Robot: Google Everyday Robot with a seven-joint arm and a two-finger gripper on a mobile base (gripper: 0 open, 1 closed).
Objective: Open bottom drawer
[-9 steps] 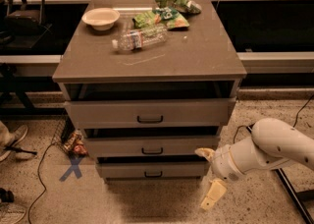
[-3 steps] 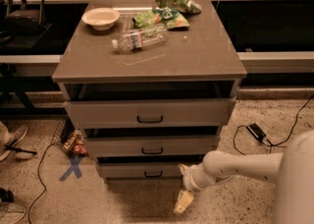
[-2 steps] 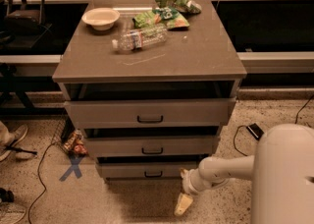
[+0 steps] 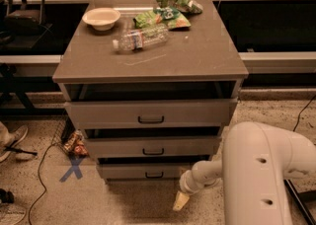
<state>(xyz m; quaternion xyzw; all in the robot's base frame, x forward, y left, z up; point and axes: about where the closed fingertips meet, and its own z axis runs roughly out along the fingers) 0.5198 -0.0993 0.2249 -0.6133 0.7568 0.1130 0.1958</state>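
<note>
The arm (image 4: 261, 174) is swinging in from the right and is now filling more of the lower right corner than a second ago. The cabinet (image 4: 148, 61) is standing unmoved. The bottom drawer (image 4: 123, 171) is sitting at the cabinet's foot, not yet pulled out. Its handle (image 4: 154, 174) is lying up and left of the gripper (image 4: 180, 201), apart from it. The gripper is hovering low over the floor (image 4: 123, 204), near the drawer's right edge; it is set fully open. Judged status: approach is continuing and the grasp is pending. Floor ahead of the drawer is offering pull room, while the arm is crowding the right side.
</note>
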